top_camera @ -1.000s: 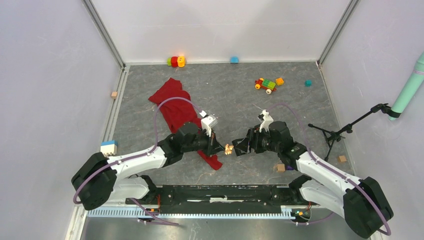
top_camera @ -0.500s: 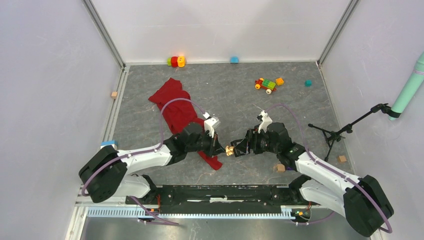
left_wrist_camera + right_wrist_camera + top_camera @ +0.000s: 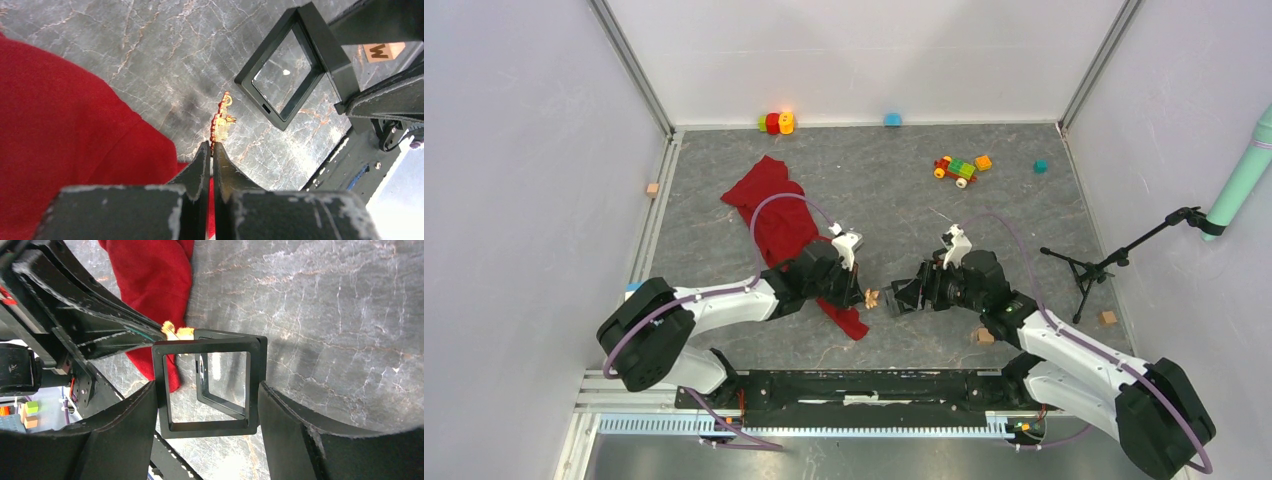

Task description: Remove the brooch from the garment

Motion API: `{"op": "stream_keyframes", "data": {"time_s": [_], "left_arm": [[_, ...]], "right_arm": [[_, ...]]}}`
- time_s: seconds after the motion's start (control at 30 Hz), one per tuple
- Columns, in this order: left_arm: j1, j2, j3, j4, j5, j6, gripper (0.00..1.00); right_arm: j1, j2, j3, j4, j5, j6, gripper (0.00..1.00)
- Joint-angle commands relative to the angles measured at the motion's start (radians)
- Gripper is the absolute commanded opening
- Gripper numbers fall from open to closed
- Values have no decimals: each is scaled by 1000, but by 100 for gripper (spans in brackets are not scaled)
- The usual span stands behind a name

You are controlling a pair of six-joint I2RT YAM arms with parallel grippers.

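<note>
— Where was the brooch [image 3: 222, 122]?
— Pinched at its lower end by the left gripper [image 3: 211, 147], whose jaws were pressed tight on it. In the left wrist view it stuck out of the tips toward 12 o'clock, over bare table [image 3: 125, 45].
— And the garment [image 3: 65, 140]?
— At 9 o'clock of those fingers, apart from the brooch.
— The right gripper [image 3: 207, 405]?
— Spread wide, clasping a black frame case [image 3: 205, 346] just beside the brooch, at its 2 o'clock.
</note>
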Motion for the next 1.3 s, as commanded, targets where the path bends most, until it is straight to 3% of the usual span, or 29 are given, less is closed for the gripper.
{"op": "stream_keyframes", "data": {"time_s": [0.0,0.13,0.33,0.43,0.6,0.83,1.27], "left_arm": [[1,-21,35,-4,-27,34,2],[-13,-114,-9,38,-44,56,2],[-91,-262,-64,47,-233,168,2],[-201,-246,-74,97,-386,251,2],[-235,-188,-57,107,-514,265,2],[-242,-167,-48,106,-550,262,2],[-264,-151,-44,122,-477,279,2]], "right_arm": [[5,0,-35,83,3,47,63],[3,44,-32,80,13,61,64],[-5,83,-38,131,-29,98,63],[-5,104,-61,206,-86,141,63],[-5,123,-103,302,-137,220,63],[-5,143,-148,422,-200,307,62],[-5,146,-136,426,-173,341,62]]}}
